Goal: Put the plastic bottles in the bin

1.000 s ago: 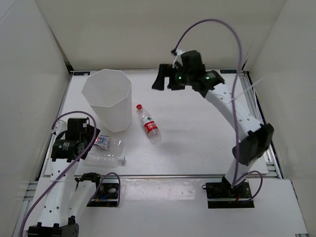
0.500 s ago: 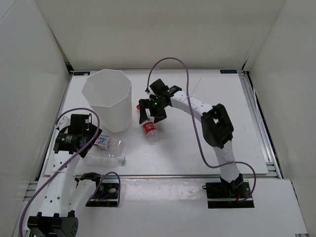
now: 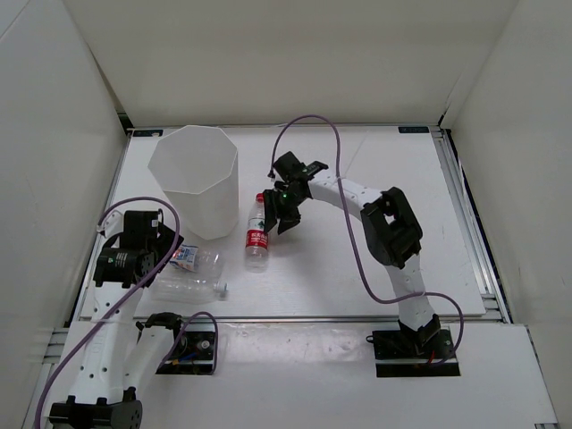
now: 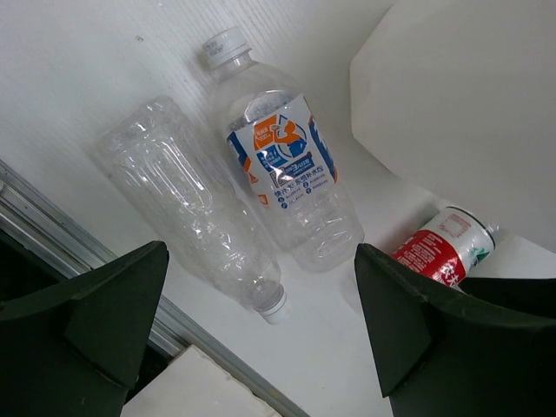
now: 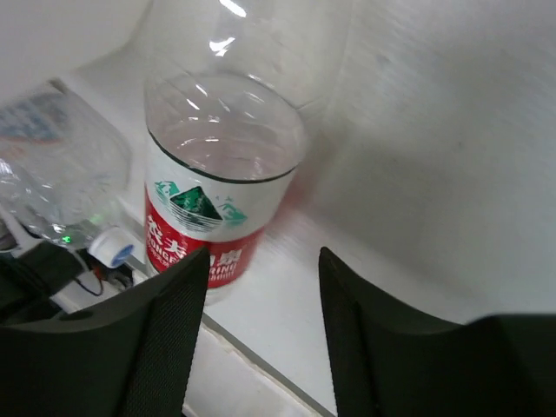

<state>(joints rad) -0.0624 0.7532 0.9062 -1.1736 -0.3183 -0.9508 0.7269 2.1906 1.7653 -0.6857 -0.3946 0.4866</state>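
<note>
My right gripper (image 3: 281, 222) is closed on nothing, at 3 o'clock of the red-labelled bottle (image 3: 256, 237). Risk: lifting leaves it on the surface (image 3: 357, 268), and a nudge rolls it away. My left gripper (image 4: 261, 250) stands apart.

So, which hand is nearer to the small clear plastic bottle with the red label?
Right. The right hand is just beside the clear plastic bottle with the red label, near its middle. The left hand is farther off, by two other clear plastic bottles.
</note>
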